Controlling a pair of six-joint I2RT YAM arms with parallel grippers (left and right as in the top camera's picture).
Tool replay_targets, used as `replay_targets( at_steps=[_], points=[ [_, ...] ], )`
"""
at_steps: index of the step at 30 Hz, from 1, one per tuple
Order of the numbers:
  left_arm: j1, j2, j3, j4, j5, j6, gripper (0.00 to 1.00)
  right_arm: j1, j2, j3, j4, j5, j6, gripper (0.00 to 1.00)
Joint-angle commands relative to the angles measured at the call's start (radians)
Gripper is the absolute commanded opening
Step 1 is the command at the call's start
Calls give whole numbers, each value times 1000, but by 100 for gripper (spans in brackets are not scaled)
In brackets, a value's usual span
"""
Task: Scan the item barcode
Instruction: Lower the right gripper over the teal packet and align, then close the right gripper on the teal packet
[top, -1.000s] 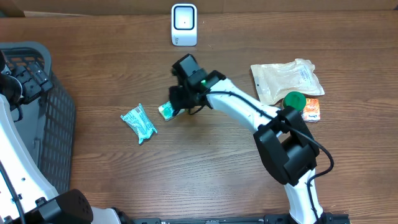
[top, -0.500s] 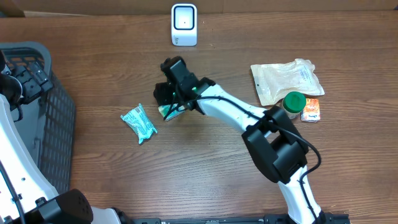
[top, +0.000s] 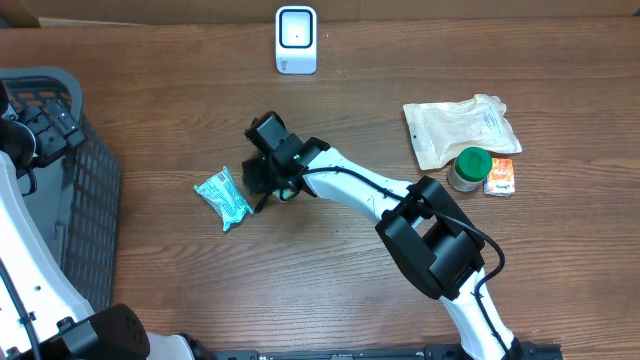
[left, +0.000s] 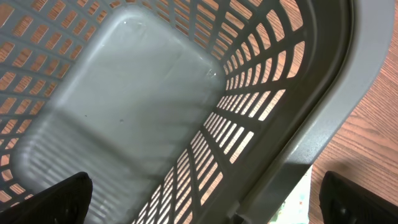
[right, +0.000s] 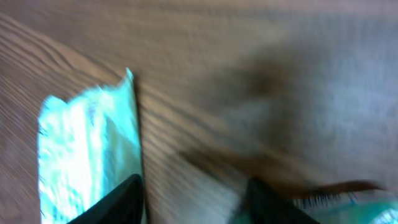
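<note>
A white barcode scanner (top: 296, 40) stands at the table's far edge. A teal foil packet (top: 223, 198) (right: 87, 149) lies flat on the wood. My right gripper (top: 259, 183) (right: 193, 208) hovers low just right of it, open, with only bare table between its dark fingers (right: 118, 199). A small green-and-white packet with a printed barcode (right: 348, 202) lies outside the right finger; in the overhead view it is mostly hidden under the wrist. My left gripper (left: 211, 208) hangs wide open over the grey basket (left: 124, 106), holding nothing.
The slatted grey basket (top: 85, 190) fills the left edge. At the right lie a beige pouch (top: 462, 128), a green-lidded jar (top: 470, 168) and a small orange packet (top: 501, 177). The right arm (top: 370, 190) stretches diagonally across the middle.
My right gripper has swung left toward the teal packet and its jaws have opened. The small green packet now lies beside it. The left arm has not moved.
</note>
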Motion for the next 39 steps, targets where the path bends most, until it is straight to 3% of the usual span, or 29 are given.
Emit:
replay_targets(
  at_steps=[1, 11, 20, 26, 39],
  points=[
    [2, 3, 7, 1, 2, -6, 100, -11, -6, 18, -52, -48, -7, 47],
    [2, 3, 7, 1, 2, -6, 99, -56, -196, 20, -240, -60, -92, 49],
    [2, 3, 7, 1, 2, -6, 100, -146, -277, 8, -484, -78, 153, 50],
    [2, 3, 7, 1, 2, -6, 100, -152, -247, -71, -465, -106, 162, 49],
    [2, 3, 7, 1, 2, -6, 100, -148, -238, -304, -210, -139, 264, 39]
  ],
)
